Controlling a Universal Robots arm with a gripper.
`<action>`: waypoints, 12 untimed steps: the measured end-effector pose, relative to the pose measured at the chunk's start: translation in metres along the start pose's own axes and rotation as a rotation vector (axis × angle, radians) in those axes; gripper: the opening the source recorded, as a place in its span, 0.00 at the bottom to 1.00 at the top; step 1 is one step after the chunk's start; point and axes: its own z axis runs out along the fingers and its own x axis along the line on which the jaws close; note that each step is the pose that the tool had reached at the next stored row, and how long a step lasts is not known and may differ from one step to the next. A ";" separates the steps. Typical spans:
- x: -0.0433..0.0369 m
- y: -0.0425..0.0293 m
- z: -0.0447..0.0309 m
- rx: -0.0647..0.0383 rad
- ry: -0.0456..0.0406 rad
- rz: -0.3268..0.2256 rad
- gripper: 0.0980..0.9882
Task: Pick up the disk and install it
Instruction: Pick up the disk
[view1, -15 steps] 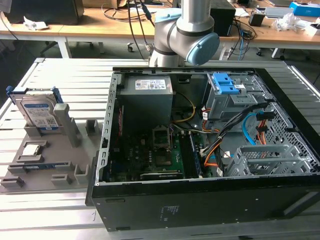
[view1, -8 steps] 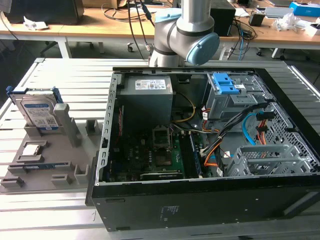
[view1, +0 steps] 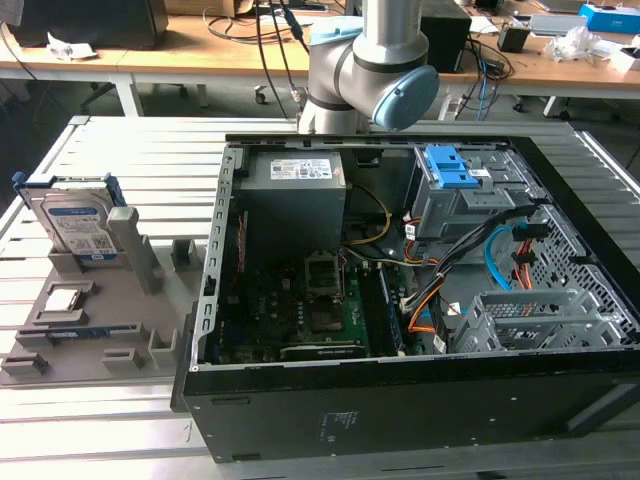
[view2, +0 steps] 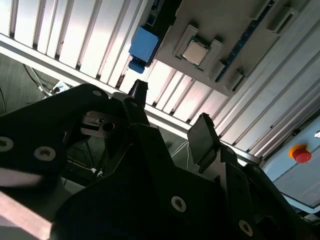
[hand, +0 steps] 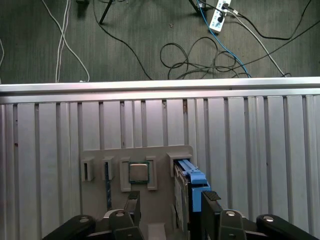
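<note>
While black gripper (hand: 171, 199) gapes wide and empty, rectangular silver disk (view1: 78, 228) upright, blue-framed, in grey holder (view1: 120, 310)

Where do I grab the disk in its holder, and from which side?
Take the disk by its upper half, across its two flat faces, from above: it stands on edge in the grey holder, bottom slotted, top free.
</note>
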 end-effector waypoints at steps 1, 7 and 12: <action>-0.0044 -0.0022 0.0005 0.000 0.0008 0.000 0.56; -0.0167 -0.0212 0.0117 -0.008 0.0020 0.000 0.56; -0.0209 -0.0285 0.0232 -0.010 0.0019 -0.001 0.56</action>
